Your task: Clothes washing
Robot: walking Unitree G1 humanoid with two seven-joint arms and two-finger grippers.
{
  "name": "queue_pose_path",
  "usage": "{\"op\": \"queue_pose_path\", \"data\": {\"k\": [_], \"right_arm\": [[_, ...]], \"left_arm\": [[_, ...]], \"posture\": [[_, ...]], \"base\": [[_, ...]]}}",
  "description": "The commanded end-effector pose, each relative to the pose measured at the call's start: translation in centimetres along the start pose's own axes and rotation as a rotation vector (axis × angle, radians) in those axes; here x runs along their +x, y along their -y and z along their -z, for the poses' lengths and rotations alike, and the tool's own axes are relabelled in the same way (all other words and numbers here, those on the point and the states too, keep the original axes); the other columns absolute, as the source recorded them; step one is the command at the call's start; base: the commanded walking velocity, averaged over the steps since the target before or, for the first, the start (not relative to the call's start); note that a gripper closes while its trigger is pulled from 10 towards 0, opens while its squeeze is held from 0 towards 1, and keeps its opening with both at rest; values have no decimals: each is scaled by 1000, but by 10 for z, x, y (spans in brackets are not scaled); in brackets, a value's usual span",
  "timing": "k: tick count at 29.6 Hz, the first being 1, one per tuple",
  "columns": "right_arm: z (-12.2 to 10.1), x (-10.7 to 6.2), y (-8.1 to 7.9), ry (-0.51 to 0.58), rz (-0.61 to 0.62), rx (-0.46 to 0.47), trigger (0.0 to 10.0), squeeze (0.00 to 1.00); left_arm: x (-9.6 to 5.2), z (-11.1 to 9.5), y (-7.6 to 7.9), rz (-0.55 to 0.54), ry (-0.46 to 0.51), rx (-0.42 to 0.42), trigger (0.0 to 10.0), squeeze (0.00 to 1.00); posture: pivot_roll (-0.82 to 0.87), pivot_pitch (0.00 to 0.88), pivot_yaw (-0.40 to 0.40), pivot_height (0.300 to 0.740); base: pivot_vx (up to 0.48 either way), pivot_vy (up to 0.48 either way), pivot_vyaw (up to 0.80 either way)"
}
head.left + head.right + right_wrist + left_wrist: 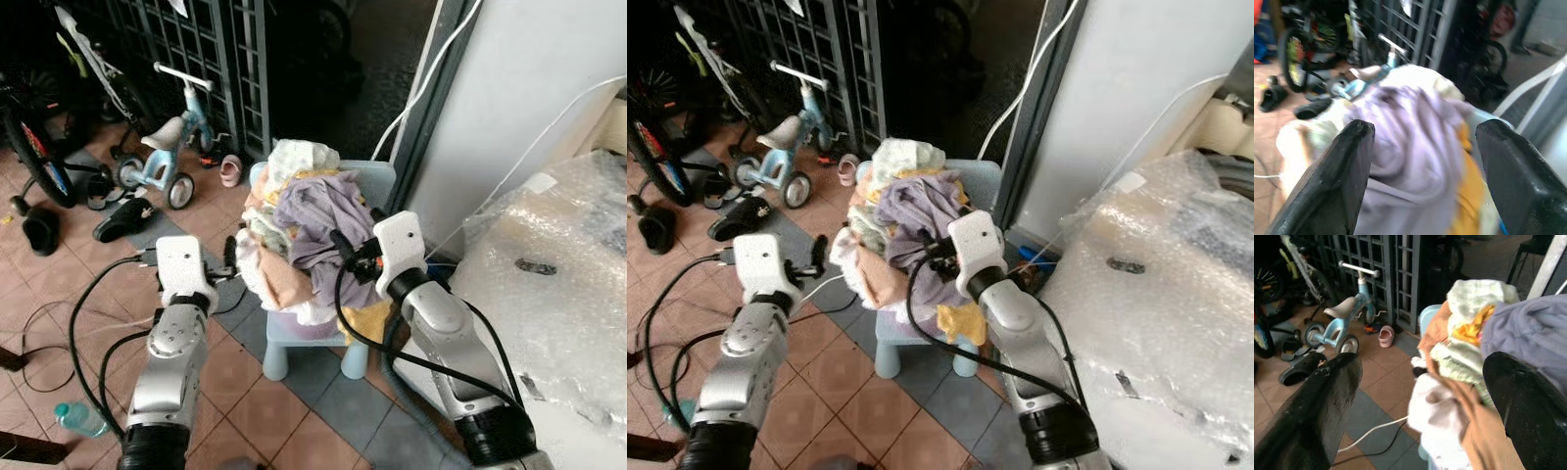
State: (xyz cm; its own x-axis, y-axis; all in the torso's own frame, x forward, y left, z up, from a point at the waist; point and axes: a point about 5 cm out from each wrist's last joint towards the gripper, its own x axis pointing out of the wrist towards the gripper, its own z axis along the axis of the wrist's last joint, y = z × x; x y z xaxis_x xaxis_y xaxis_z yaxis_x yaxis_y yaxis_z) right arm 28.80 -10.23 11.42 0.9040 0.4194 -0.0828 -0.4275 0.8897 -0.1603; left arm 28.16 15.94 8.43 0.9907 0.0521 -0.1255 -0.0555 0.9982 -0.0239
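A heap of clothes [294, 230] is piled on a small pale-blue chair [279, 338]. A lilac garment [318, 211] lies on top, over orange, white and yellow pieces. My left gripper [232, 257] is open at the heap's left side, close to a white and orange cloth [1442, 411]. The fingers [1317, 411] in the left wrist view stand wide apart with nothing between them. My right gripper [351, 253] is open against the heap's right side. In the right wrist view the lilac garment [1415, 142] sits between its spread fingers [1337, 181].
A bubble-wrapped machine [558, 284] stands close on the right, beside a white wall. A child's tricycle [167, 147], a bicycle [29, 137], sandals [122, 217] and a pink shoe [230, 171] lie to the left. A plastic bottle [78, 419] and cables are on the tiled floor.
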Motion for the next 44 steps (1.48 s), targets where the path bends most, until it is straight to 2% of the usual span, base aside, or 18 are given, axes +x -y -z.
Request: {"op": "queue_pose_path", "data": {"k": [1, 5, 8, 10, 14, 21, 25, 27, 28, 29, 30, 31, 34, 40, 44], "right_arm": [[17, -4, 10, -92, 57, 32, 10000, 0], [31, -6, 8, -166, 54, 59, 10000, 0], [42, -6, 1, -231, -3, 122, 10000, 0], [43, -5, -5, -227, -71, 108, 10000, 0], [45, 1, -8, -237, -75, 97, 10000, 0], [57, 12, -3, -339, 62, 173, 10000, 0], [44, 20, 14, -260, 175, 117, 10000, 0], [45, 22, 19, -265, 213, 118, 10000, 0], [46, 22, 21, -272, 227, 117, 9451, 0], [47, 22, 25, -277, 259, 114, 3333, 0], [48, 22, 28, -279, 282, 111, 3333, 0], [51, 21, 29, -306, 280, 123, 0, 0], [65, 17, 25, -389, 270, 121, 0, 0], [74, 16, 11, -439, 210, 154, 0, 0], [74, 17, 10, -433, 208, 171, 0, 0]], "left_arm": [[0, 0, 6, 18, -11, 10, 10000, 0], [-1, 0, 6, 22, -12, 20, 10000, 0], [-4, 1, 4, 3, -20, 17, 10000, 0], [-8, 2, 1, -13, -24, 19, 10000, 0], [-17, 3, -5, -34, -33, 25, 10000, 0], [-26, 5, -13, -56, -53, 36, 10000, 0], [-25, 3, -10, -45, -60, 40, 10000, 0], [-24, 3, -8, -39, -61, 40, 10000, 0], [-24, 3, -8, -35, -62, 40, 10000, 0], [-24, 3, -6, -32, -62, 40, 10000, 0], [-24, 2, -6, -30, -62, 40, 10000, 0], [-23, 2, -5, -29, -63, 40, 10000, 0], [-22, 3, -5, -33, -68, 37, 10000, 0], [-19, 3, -4, -28, -75, 34, 10000, 0], [-18, 4, -4, -28, -77, 32, 10000, 0]], "posture": [[-38, 0, 3, 740], [-32, 0, 6, 740], [-4, 0, 6, 740], [14, 0, 6, 740], [46, 0, 1, 740], [74, 0, -2, 740], [67, 0, -1, 740], [67, 0, -1, 740], [67, 0, -1, 740], [63, 0, -3, 740], [63, 0, -3, 740], [64, 0, -7, 740], [62, 0, -12, 740], [54, 0, -8, 740], [47, 0, -6, 740]], "base": [[405, 0, 0], [309, 0, 0], [0, 0, 0], [0, 0, 0], [0, 0, 769], [0, 0, 396], [0, 0, 0], [0, 0, 0], [0, 0, 0], [0, 0, 0], [0, 0, 0], [0, 0, 0], [0, 0, 0], [0, 0, 0], [0, 0, 0]]}}
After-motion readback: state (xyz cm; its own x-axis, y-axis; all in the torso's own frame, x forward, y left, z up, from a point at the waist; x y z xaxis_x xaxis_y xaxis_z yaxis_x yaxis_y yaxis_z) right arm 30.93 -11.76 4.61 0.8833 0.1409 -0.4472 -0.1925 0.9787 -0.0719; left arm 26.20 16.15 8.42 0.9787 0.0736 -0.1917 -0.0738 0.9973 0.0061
